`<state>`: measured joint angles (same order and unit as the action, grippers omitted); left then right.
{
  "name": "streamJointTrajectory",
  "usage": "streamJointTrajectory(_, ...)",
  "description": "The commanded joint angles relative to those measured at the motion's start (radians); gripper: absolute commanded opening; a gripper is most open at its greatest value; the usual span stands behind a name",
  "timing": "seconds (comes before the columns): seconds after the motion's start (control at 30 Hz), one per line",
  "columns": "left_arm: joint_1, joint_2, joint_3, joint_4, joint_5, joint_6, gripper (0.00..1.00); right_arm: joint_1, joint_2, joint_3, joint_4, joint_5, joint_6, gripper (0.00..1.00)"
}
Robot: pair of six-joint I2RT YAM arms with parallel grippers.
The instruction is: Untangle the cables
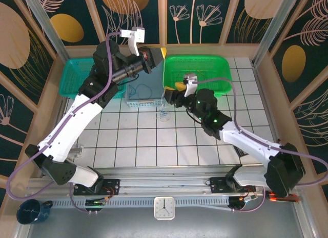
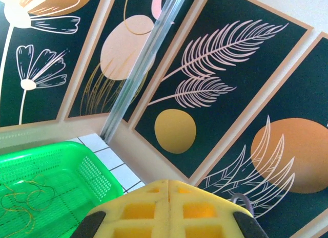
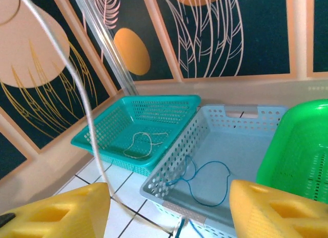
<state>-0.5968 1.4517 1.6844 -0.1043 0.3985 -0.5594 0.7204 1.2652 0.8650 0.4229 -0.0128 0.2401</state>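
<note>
Step in hand (judged): one strand is being drawn out of the small tangle of thin wires (image 1: 163,113), which lies on the white tiled table (image 1: 154,146) just in front of the baskets.

- Already apart:
  - a thin blue wire (image 3: 205,182) lies looped in the perforated light-blue plastic basket (image 3: 169,166);
  - a thin yellowish wire (image 3: 143,146) lies in the teal plastic basket (image 3: 154,100);
  - fine yellowish strands (image 2: 23,197) lie on the floor of the bright green plastic basket (image 2: 97,176).
- A thin whitish wire (image 3: 88,115) rises from table level up past the right wrist camera and out of the picture. The left gripper holds its upper end.

Tools:
- The right gripper (image 3: 169,207) hangs well above the tangle with its yellow pads (image 3: 56,212) well apart. The whitish wire passes between them unclamped, so nothing is held.
- The left gripper (image 2: 169,197) is raised over the baskets with its pads pressed together. The whitish wire is pinched in the seam.

Next move (judged): close the right pads on the whitish wire low down, near the knot, then pull the two ends apart slowly so the loop slips free rather than tightening.
</note>
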Motion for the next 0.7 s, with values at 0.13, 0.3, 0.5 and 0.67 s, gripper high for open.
streamJointTrajectory(0.13, -0.001, -0.038, -0.014, 0.062, 0.043, -0.034, 0.0, -0.012, 0.146, 0.097, 0.103, -0.003, -0.048, 0.6)
streamJointTrajectory(0.3, 0.0, -0.046, -0.011, 0.079, 0.053, -0.049, 0.0, -0.032, 0.21, 0.079, 0.165, -0.02, -0.016, 0.41)
streamJointTrajectory(0.5, -0.001, -0.054, 0.004, 0.095, 0.048, -0.06, 0.0, -0.033, 0.253, 0.004, 0.22, -0.024, 0.021, 0.16)
streamJointTrajectory(0.67, -0.001, -0.041, 0.044, 0.091, 0.039, -0.061, 0.0, -0.033, 0.268, -0.103, 0.285, -0.009, 0.081, 0.13)
